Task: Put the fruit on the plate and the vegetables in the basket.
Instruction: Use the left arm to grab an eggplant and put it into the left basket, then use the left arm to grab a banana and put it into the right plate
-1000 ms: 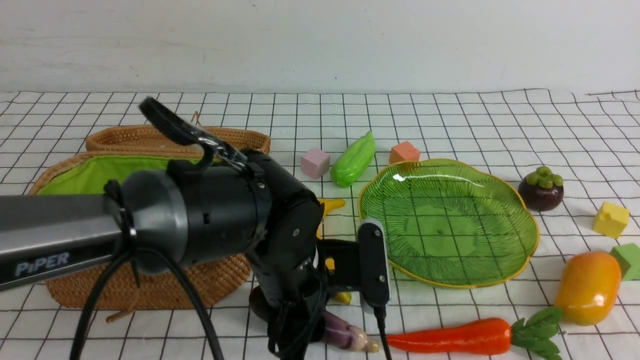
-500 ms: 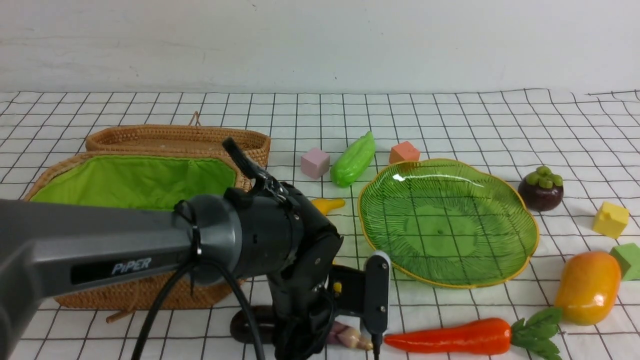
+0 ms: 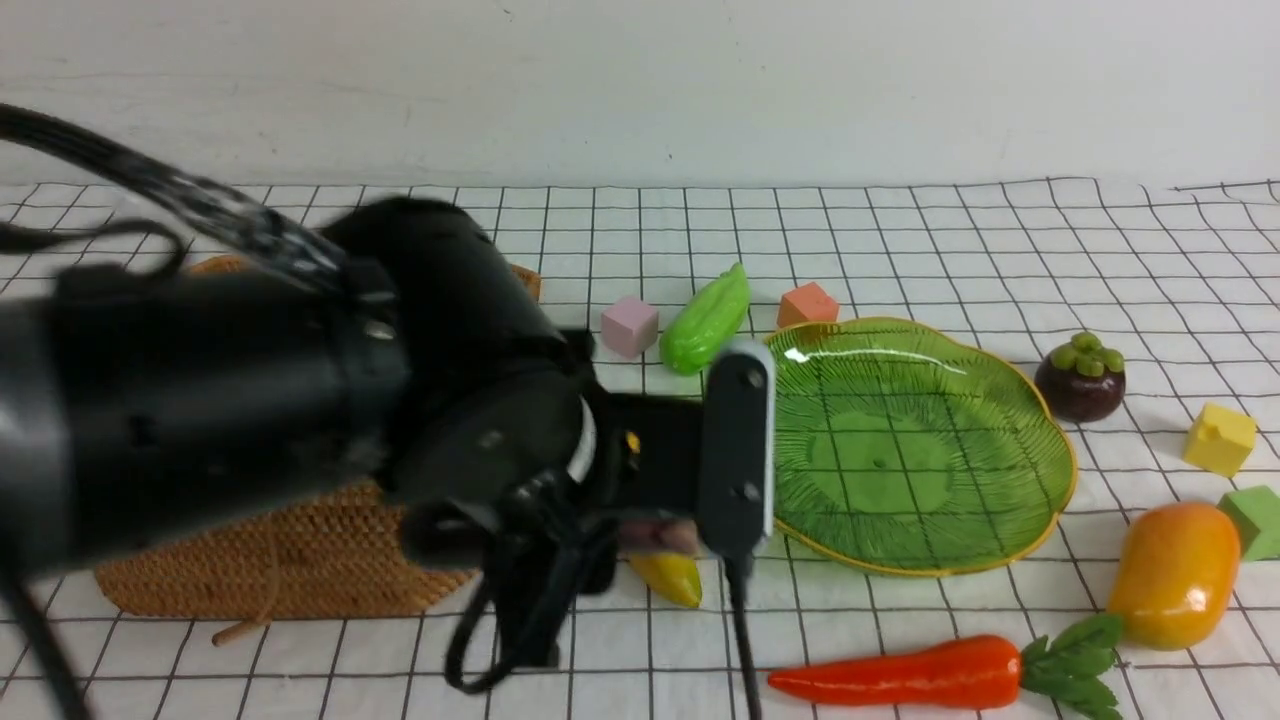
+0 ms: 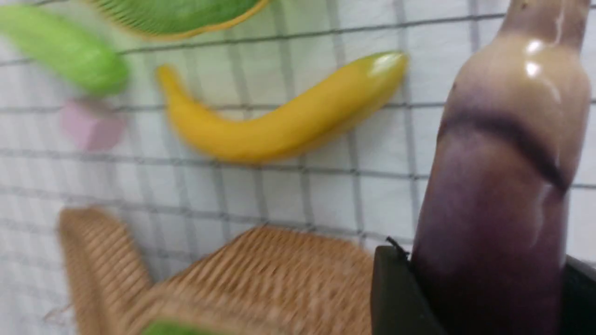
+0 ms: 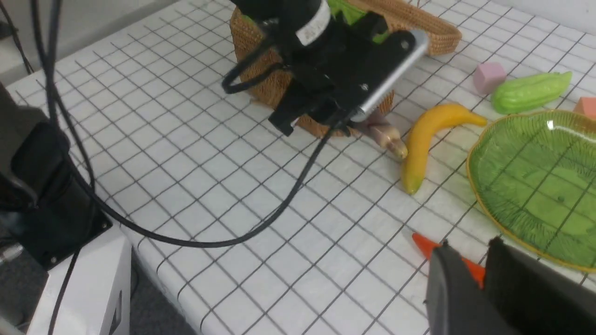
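Nearest on the gridded tabletop (image 3: 300,660): the carrot (image 3: 900,680) lies flat at front R, its leaves just beside the mango (image 3: 1175,575). R fingers (image 5: 451,288) show only a thin slit btwn them w/ nothing in it, so can't tell if they're fully closed. The carrot's tip shows just past them.

L fingers (image 4: 396,298) clamp the dark end of the eggplant (image 4: 503,163). Its pale stem end pokes out near the banana (image 3: 672,578), just beside the basket (image 3: 280,570); can't tell if eggplant and banana touch. The L arm hides most of the basket in the front view.

The banana lies on the tabletop btwn basket and plate (image 3: 1000,480), off the plate. R of the plate: a green cube (image 3: 1260,520) and a yellow cube (image 3: 1220,438), then the mangosteen (image 3: 1080,378), also on the tabletop.

Farthest, by the plate's far L edge: the gourd (image 3: 708,320), w/ a pink cube (image 3: 630,325) on its L and an orange cube (image 3: 808,303) on its R.
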Controlling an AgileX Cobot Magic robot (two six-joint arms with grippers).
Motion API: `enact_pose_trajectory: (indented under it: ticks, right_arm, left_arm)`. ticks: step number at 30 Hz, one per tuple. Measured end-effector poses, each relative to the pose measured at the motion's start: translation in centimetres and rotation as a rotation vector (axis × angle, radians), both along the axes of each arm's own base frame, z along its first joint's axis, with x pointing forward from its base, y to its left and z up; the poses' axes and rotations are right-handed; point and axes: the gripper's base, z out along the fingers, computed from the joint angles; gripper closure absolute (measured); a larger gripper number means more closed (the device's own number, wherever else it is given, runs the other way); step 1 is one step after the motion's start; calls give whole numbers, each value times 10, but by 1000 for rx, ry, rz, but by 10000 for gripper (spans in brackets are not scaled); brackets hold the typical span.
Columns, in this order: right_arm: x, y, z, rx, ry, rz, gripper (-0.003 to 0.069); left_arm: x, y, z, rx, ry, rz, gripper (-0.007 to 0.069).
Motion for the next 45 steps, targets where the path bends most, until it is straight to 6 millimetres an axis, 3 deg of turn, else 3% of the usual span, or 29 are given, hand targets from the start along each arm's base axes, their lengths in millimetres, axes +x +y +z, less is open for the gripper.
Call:
enact_pose_trajectory:
  ticks: [4,13,16,21,26,31,32,34,35,37,42,44,45]
  right_arm:
    - [4,-1,8,56,-71,-40,518]
    - [5,-1,9,67,-85,-47,515]
    - [5,-1,9,67,-84,-47,515]
    - [5,-1,8,60,-78,-44,515]
    - [5,-1,8,60,-78,-44,515]
    - [5,-2,8,55,-78,-51,512]
    - [6,-3,7,53,-66,-71,511]
    - [8,-6,5,52,-36,-115,510]
    - [9,-7,4,56,-8,-141,511]
    - [10,-10,1,44,25,-182,511]
    - [10,-13,-4,11,67,-207,511]
    - [9,-13,-4,7,76,-206,510]
    - [9,-13,-5,0,85,-203,508]
  left_arm:
    - [17,49,28,-5,-113,158,287]
    - [64,118,19,18,-146,377,285]
    - [69,122,18,12,-160,386,244]
    - [69,123,17,13,-149,390,83]
    - [64,124,15,12,-101,416,47]
    - [51,104,18,-237,17,481,188]
    - [43,86,20,-366,80,476,309]
    - [34,62,20,-503,169,480,452]
    - [31,45,18,-585,243,510,574]
    - [29,22,13,-623,334,547,634]
    - [47,-11,-3,-589,494,750,615]
    - [59,-21,-15,-556,530,831,568]
    - [73,-29,-34,-504,563,912,481]
